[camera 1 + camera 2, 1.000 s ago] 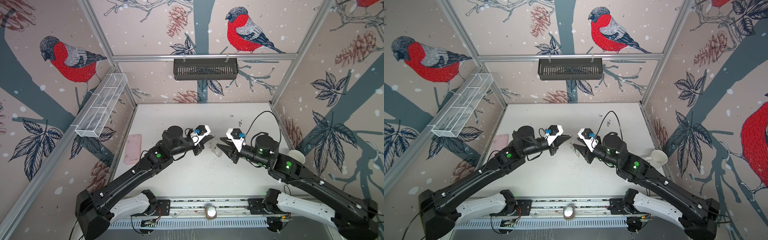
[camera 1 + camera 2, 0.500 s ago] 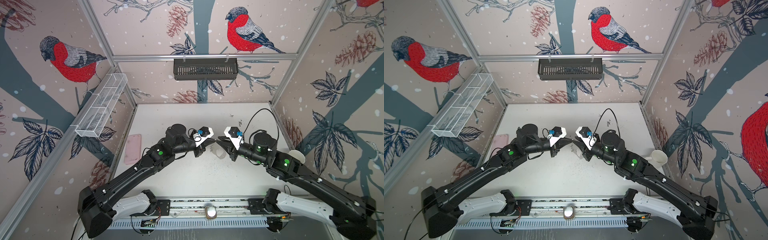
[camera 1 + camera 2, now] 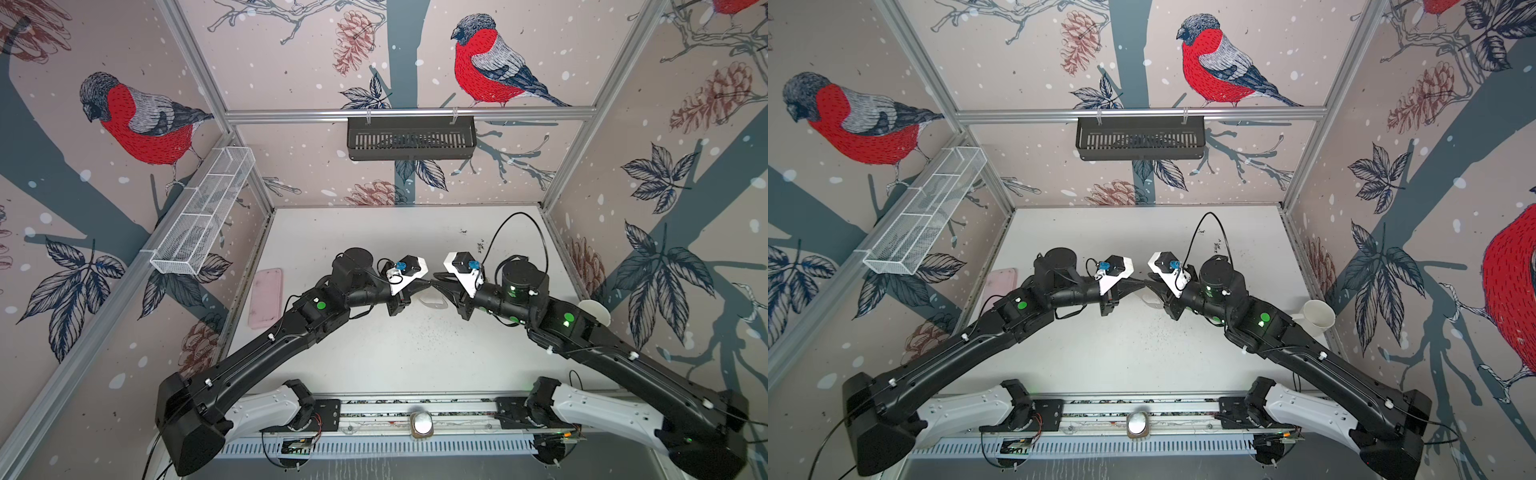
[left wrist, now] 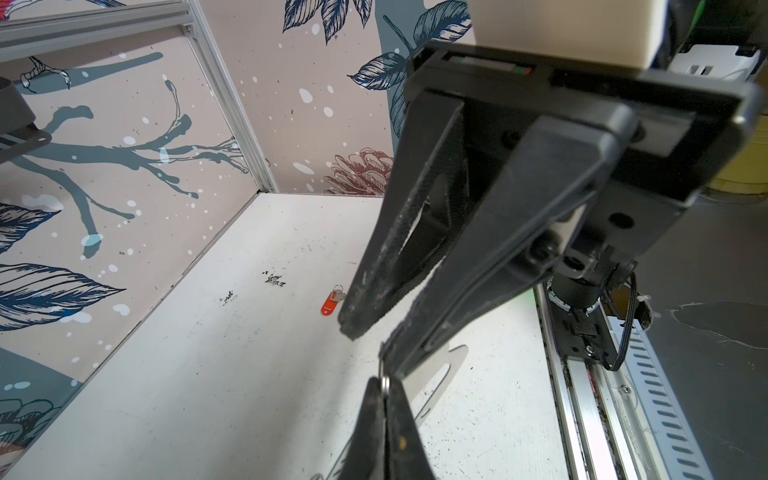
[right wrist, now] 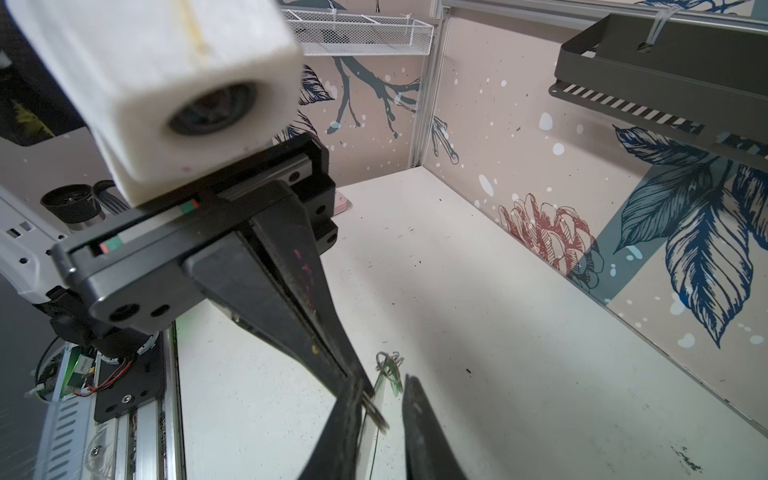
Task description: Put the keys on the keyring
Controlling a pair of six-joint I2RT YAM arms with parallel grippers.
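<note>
Pinching a small silver metal ring (image 4: 384,379) at lower centre of the left wrist view, the left gripper (image 4: 385,392) is clamped tight on it. The right gripper (image 4: 371,341) reaches in from the upper right, jaws slightly apart, one tip at the ring, nothing gripped. The flat pale curved plate keyring with oval cutout (image 4: 451,363) shows just behind the left fingers, lower right of centre; cannot tell if it hangs from the ring. The silver key with red-orange oblong plastic tag (image 4: 330,305) lies loose on the white table (image 4: 208,374), mid-frame, apart from both grippers. Green-tagged key not clearly seen. Risks: the ring is thin, so an off-centre right-jaw close could twist or pop it free; the tips are crowded and could collide.
</note>
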